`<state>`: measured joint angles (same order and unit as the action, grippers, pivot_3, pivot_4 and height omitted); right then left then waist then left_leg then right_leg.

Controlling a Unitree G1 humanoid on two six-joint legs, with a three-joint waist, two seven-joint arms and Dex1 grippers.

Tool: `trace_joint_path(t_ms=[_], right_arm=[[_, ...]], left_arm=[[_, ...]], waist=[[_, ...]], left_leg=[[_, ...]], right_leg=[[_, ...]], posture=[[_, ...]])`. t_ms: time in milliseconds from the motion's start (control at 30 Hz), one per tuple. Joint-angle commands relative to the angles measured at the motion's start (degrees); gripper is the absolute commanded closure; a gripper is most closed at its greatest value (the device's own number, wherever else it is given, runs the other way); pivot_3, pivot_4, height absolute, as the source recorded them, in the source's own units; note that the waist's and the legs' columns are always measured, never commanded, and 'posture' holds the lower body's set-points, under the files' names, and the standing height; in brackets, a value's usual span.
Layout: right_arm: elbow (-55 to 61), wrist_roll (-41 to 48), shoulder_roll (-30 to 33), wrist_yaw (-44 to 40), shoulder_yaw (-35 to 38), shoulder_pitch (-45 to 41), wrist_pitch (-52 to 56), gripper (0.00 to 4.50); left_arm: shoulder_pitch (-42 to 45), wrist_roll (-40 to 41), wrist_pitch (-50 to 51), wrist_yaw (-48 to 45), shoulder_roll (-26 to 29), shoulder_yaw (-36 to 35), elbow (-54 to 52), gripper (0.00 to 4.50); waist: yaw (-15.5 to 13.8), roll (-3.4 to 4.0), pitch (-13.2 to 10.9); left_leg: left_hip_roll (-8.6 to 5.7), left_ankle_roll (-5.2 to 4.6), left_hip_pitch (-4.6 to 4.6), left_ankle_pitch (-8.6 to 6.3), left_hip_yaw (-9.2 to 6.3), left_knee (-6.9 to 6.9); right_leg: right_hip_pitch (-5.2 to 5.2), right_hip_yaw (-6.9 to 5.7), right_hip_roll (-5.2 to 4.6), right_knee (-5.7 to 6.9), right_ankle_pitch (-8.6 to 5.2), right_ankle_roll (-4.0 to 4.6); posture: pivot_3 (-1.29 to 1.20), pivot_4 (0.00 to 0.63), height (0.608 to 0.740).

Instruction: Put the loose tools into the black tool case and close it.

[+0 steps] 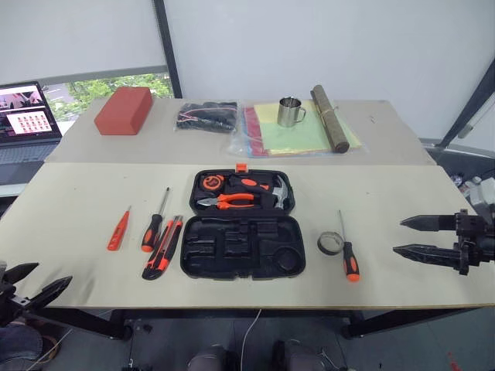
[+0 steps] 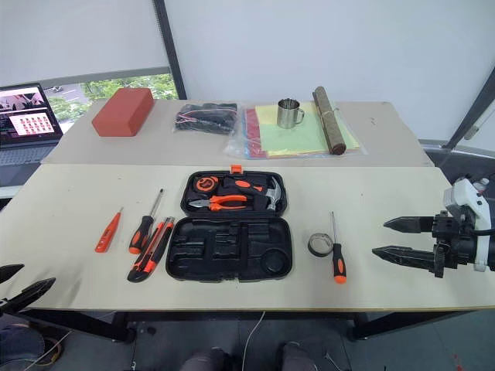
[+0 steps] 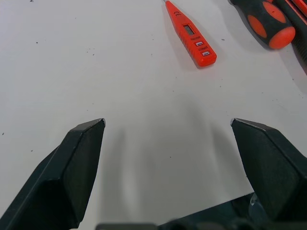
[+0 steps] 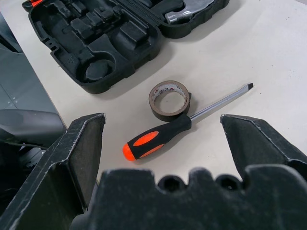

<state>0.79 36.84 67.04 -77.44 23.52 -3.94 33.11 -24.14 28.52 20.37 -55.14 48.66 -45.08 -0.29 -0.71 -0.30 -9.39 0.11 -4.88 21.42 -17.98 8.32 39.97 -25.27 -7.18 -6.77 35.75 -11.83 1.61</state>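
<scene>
The black tool case (image 1: 241,246) lies open at the table's middle, its near half showing bare recesses, its far half holding pliers, a hammer and a tape measure. Left of it lie an all-orange tester pen (image 1: 117,230), a screwdriver (image 1: 154,223) and a utility knife (image 1: 163,248). Right of it a grey tape roll (image 1: 330,243) touches a second screwdriver (image 1: 349,253). My left gripper (image 1: 27,283) hovers open at the table's near-left corner, short of the tester pen (image 3: 191,33). My right gripper (image 1: 414,236) stands open right of the tape roll (image 4: 168,98) and screwdriver (image 4: 165,132).
At the back of the table stand a red block (image 1: 124,110), a black bag of cables (image 1: 206,117), a metal cup (image 1: 290,112) on coloured folders and a brown roll (image 1: 329,117). A laptop (image 1: 25,116) sits off the far-left edge.
</scene>
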Motion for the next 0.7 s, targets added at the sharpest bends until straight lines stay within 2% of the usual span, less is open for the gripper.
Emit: trace_joint_path(t_ms=[33, 233, 400, 533, 633, 700], right_arm=[[3.36, 1.46, 0.12, 0.79, 2.18, -0.73, 1.41, 0.04], [14.08, 6.78, -1.73, 7.69, 2.98, -4.32, 7.86, 0.04], [20.48, 9.12, -2.93, 11.26, 0.82, -7.32, 9.42, 0.04], [24.29, 10.07, -4.97, 14.04, -2.61, -10.92, 9.12, 0.04], [26.04, 10.63, -6.52, 15.02, -4.67, -12.47, 8.87, 0.04], [26.63, 10.5, -7.18, 15.4, -5.45, -12.78, 8.61, 0.04]], left_arm=[[2.03, 2.85, 5.42, 2.84, 0.82, -1.22, -4.19, 0.0], [16.03, 9.1, 29.73, 16.82, 4.57, 6.62, -16.12, 0.0], [30.8, 12.11, 47.21, 26.56, 5.04, 12.9, -16.3, 0.0], [38.68, 11.7, 53.72, 30.46, 3.23, 20.3, -16.21, 0.0], [43.5, 8.94, 54.34, 32.5, 2.25, 26.35, -14.04, 0.0], [46.78, 8.77, 56.06, 33.55, 0.68, 27.86, -11.92, 0.0]], waist=[[-0.01, 0.0, 0.0], [-0.62, -0.01, -0.01], [-0.37, -0.04, -0.01], [0.11, -0.11, -0.05], [0.03, -0.25, -0.14], [-0.01, -0.32, -0.17]], left_leg=[[0.0, 0.0, 0.0, 0.0, 0.0, 0.0], [-0.02, 0.1, 0.0, 0.06, -0.05, 0.04], [-0.08, 0.11, -0.04, 0.08, -0.04, 0.02], [-0.09, 0.15, -0.07, 0.15, -0.01, 0.02], [-0.11, 0.03, -0.08, 0.29, 0.0, 0.02], [-0.11, 0.06, -0.08, 0.3, 0.0, 0.03]], right_leg=[[0.0, 0.0, 0.0, 0.0, 0.0, 0.0], [0.09, 0.0, -0.01, 0.05, 0.05, -0.06], [0.12, 0.03, 0.09, 0.14, 0.06, -0.08], [0.14, 0.07, 0.25, 0.17, 0.05, -0.09], [0.17, 0.09, 0.32, 0.16, 0.01, -0.13], [0.18, 0.09, 0.34, 0.17, 0.01, -0.13]], posture=[[0.0, 0.15, 0.736], [0.0, 0.15, 0.736], [0.0, 0.15, 0.736], [0.0, 0.15, 0.736], [0.0, 0.15, 0.736], [0.0, 0.15, 0.736]])
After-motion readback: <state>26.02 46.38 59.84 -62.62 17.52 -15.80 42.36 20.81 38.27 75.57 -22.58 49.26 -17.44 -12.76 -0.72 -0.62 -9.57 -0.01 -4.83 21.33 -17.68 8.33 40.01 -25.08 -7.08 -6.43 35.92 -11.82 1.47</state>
